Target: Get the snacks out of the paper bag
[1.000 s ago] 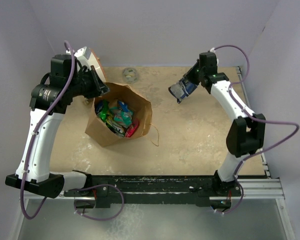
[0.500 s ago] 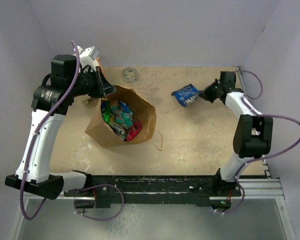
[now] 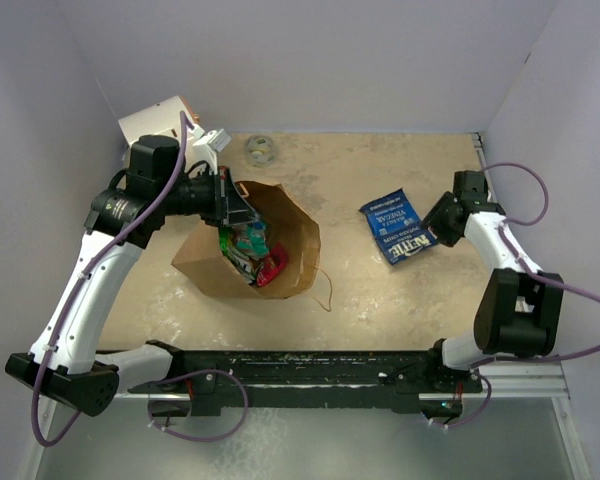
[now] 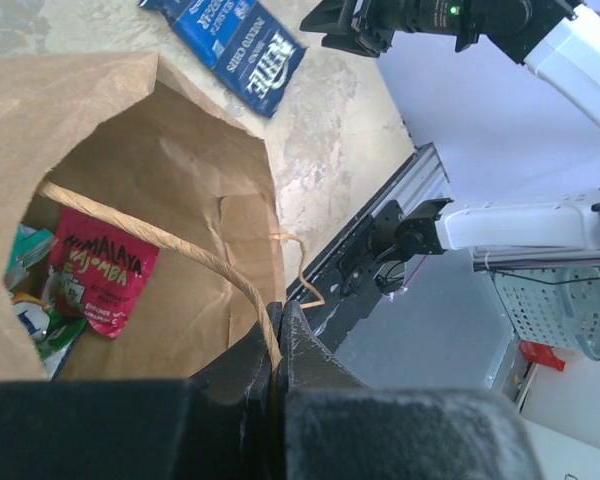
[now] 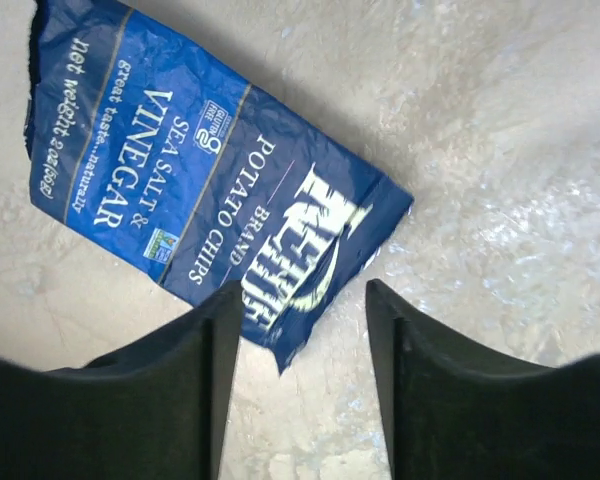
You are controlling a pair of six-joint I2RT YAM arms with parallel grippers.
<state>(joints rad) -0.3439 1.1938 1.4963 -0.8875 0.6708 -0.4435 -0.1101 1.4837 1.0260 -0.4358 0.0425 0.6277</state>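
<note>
Right end effector (image 5: 302, 335) wide over blue snack (image 5: 195, 190) (lying flat); left end effector (image 4: 280, 335) pinches paper bag (image 4: 170, 150) handle.

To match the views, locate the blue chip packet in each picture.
Top external: blue packet right of centre.
Left wrist: top centre, beyond the paper bag.
Right wrist: upper left to centre.
Shared landmark: right fingers, open beside it.

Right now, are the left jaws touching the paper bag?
Touching. The left wrist view shows the left gripper shut on the paper bag's handle, with the twine running into the closed jaws.
</note>
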